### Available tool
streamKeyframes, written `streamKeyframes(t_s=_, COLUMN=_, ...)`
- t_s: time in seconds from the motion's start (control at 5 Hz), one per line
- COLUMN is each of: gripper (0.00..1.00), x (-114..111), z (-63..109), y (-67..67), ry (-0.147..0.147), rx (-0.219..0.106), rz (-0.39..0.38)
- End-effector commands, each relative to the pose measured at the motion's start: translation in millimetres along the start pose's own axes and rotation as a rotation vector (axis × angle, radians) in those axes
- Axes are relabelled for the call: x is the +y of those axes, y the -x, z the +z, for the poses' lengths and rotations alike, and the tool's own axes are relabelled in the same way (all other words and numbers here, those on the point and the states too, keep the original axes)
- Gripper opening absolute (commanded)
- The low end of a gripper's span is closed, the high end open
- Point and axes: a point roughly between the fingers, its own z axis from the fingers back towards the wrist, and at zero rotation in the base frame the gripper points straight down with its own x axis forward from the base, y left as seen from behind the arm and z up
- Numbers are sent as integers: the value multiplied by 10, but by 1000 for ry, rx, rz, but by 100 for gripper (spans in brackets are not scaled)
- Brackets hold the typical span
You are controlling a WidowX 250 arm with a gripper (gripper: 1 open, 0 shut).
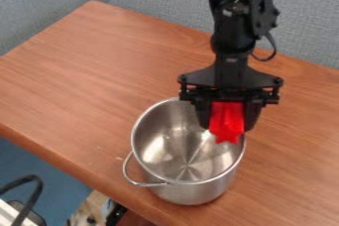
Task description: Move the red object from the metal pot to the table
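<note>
the brown wood-grain table (pixel 99 66) runs under everything, its left part lying bare toward the corner, which makes it a fair place for setting the load down. the black robot arm (pixel 233 17) comes in from the top of the view and drops nearly upright, its wrist over the pot's far rim, fingers aimed down.

the shiny steel pot (pixel 201 191) stands upright near the table's front edge, mouth up, its thin wire handle (pixel 129 173) hanging out at the left side. the black gripper (pixel 228 107) is closed on the red block (pixel 227 121), jaws held apart by its width.

that block, the smallest of the main things, hangs lengthwise below the fingers at the pot's far right rim, its lower end seen against the opening. gripping it near the top probably leaves that end free to catch the rim, so a lift before any sideways move seems wise.
</note>
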Motion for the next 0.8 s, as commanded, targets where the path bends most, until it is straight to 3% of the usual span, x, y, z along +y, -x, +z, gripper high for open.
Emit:
streamKeyframes(t_s=0.0, gripper=0, x=-77, z=41, y=-21, ry=19, rx=-49, rz=46)
streamKeyframes(t_s=0.2, gripper=0, x=-153, z=-19, y=-75, ry=16, rx=-67, rz=85)
streamKeyframes(t_s=0.6, gripper=0, x=-82, z=-39, y=-157, ry=25, rx=-91, rz=16)
